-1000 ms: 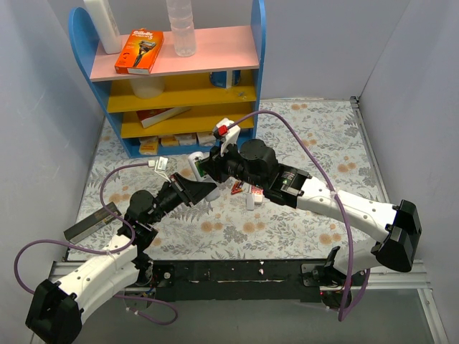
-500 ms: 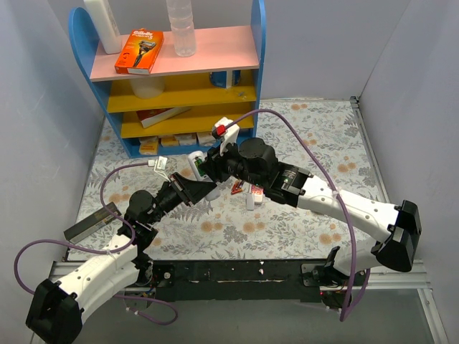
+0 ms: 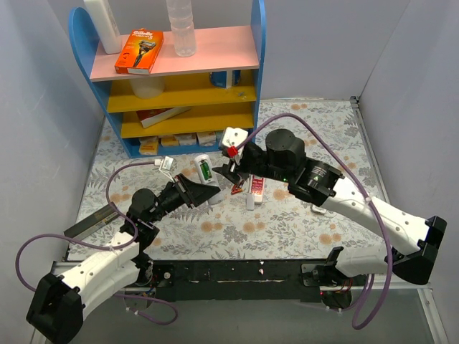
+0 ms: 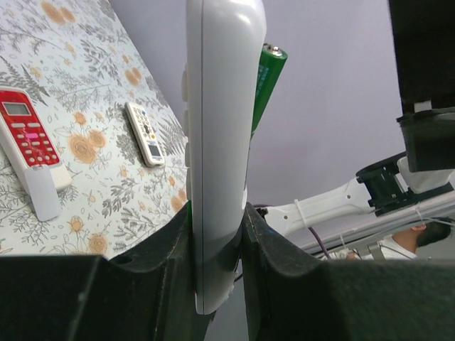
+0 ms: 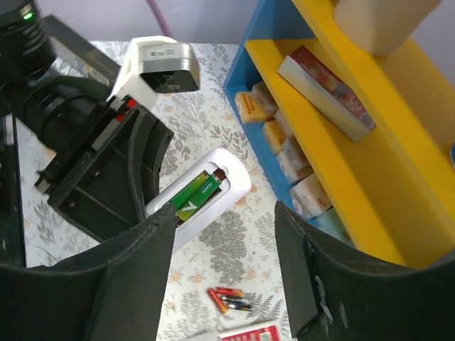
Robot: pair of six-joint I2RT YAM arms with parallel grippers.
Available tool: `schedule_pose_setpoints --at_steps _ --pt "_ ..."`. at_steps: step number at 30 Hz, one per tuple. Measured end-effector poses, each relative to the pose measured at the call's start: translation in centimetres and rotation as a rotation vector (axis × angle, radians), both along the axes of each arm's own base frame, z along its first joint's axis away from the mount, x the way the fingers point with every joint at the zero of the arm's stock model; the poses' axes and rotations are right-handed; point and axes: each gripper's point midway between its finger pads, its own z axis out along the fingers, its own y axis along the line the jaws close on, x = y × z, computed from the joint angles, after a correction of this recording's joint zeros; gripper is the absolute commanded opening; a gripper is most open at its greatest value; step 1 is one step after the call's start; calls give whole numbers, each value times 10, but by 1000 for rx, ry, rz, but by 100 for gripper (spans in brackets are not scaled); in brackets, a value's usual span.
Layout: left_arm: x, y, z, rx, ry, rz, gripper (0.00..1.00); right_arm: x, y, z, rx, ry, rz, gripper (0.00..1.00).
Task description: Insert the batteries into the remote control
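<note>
My left gripper (image 4: 217, 220) is shut on the lower end of the white remote control (image 4: 217, 142) and holds it up off the table, back side toward the right arm. In the right wrist view the remote (image 5: 227, 177) shows its open compartment with two green batteries (image 5: 193, 199) side by side. In the left wrist view one green battery (image 4: 264, 85) stands out at an angle from the remote's back. Loose red and dark batteries (image 5: 229, 298) lie on the table below. My right gripper (image 5: 224, 234) is open and empty, above and apart from the remote (image 3: 204, 170).
A red-and-white remote (image 3: 255, 188) lies on the floral cloth near the loose batteries (image 3: 237, 190). A small narrow white remote (image 4: 145, 133) lies beyond it. The blue and yellow shelf (image 3: 179, 107) stands at the back left. A dark flat box (image 3: 90, 223) lies at the left edge.
My right gripper has pulled back to the right, away from the remote's compartment. My left gripper still holds the remote and has hardly moved.
</note>
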Motion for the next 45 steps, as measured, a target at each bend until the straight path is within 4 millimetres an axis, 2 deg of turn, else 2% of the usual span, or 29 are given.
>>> schedule_pose_setpoints --at_steps 3,5,9,14,20,28,36,45 --pt "-4 -3 -2 8 2 -33 0 -7 -5 4 -42 -81 82 58" --pt "-6 -5 -2 13 1 -57 0 -11 -4 5 -70 -122 139 50" --pt "-10 -10 7 19 -29 -96 0 -14 0 5 -108 -165 218 40" --pt "-14 -12 14 24 -60 -124 0 -12 7 1 -139 -175 263 39" --pt "-17 -13 12 40 -67 -150 0 -9 7 -12 -173 -149 285 38" --pt "-18 -15 11 48 -68 -168 0 -5 11 -16 -186 -121 303 30" --pt "-18 -16 10 49 -65 -170 0 3 7 -23 -198 -96 292 26" --pt "-17 -16 14 33 -67 -171 0 2 4 -28 -203 -64 296 22"
